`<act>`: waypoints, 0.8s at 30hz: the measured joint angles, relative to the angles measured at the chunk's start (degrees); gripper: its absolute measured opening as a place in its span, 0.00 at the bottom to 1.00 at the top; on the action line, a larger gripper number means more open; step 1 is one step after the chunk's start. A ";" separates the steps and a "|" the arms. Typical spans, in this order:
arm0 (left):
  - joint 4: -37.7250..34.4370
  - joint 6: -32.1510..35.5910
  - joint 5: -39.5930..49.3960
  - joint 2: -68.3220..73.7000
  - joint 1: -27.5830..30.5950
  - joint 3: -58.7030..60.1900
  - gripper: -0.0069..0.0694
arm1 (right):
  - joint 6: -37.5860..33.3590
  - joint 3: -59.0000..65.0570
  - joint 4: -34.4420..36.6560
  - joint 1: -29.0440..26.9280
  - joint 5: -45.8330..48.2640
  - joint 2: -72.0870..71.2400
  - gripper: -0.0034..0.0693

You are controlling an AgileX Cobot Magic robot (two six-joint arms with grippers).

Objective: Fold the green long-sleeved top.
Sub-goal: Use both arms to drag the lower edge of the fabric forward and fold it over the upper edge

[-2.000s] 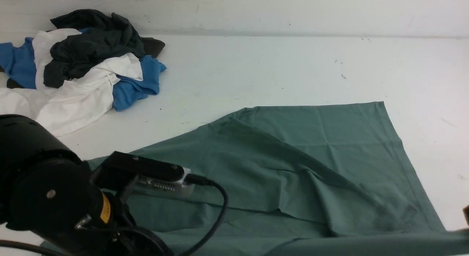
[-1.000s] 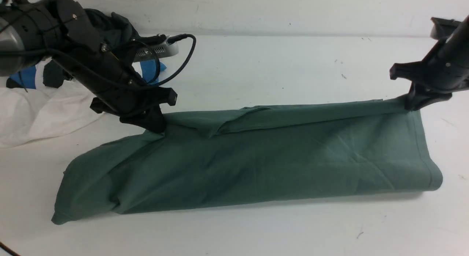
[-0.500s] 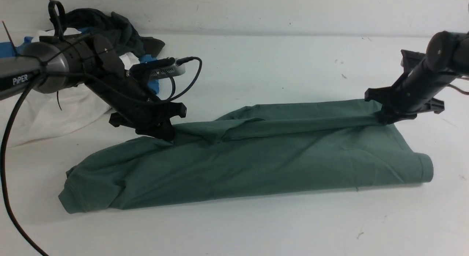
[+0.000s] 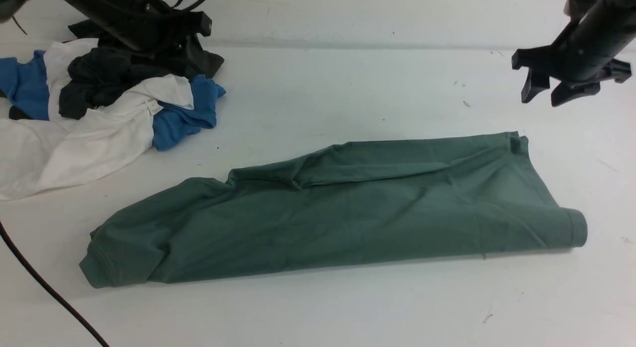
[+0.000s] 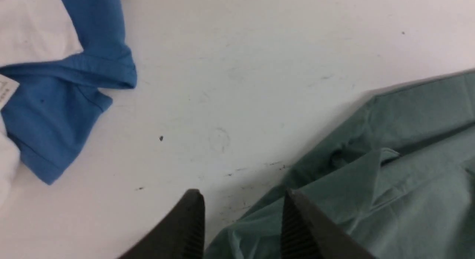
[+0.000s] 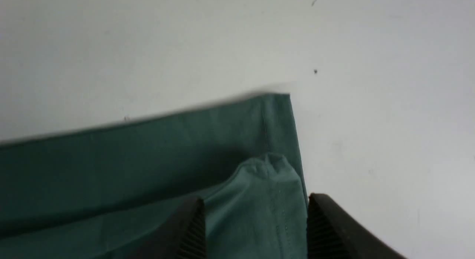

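Green long-sleeved top [image 4: 338, 222] lies flat on the table [image 4: 348, 83], doubled into a long band; long axis runs left to right, the left end a little nearer than the right; it fills the near-middle ground.

Right gripper [image 4: 544, 94] hangs in the air beyond and above the band's far right corner; jaws stand well apart, nothing between them; the right wrist view looks down past the ribbed fingers [image 6: 193, 229] onto that corner, cloth lying loose below.

Left gripper [image 5: 241, 225] is up at the far left, over the pile of blue, white and dark garments [image 4: 114, 103]; jaws apart, empty; the wrist view shows the top's far left edge beyond the gap, not gripped.

Key relation: the band's two short ends lie one toward each arm, both below the claws; the right claw looks nearer its end, while the left sits well apart from the near left end; a cross-fold would likely mean carrying one end along the long axis to the other.

Hard to make out: in the front view the left claw's tips vanish against the dark garment; both arms cut off by the frame; neck, logo, tag and sleeves hidden inside the fold; a black cable [image 4: 49, 292] crosses the near left corner.
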 joint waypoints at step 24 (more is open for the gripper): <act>2.55 0.10 2.76 -0.08 -3.79 8.59 0.09 | -11.89 7.84 22.71 6.79 -19.45 9.86 0.03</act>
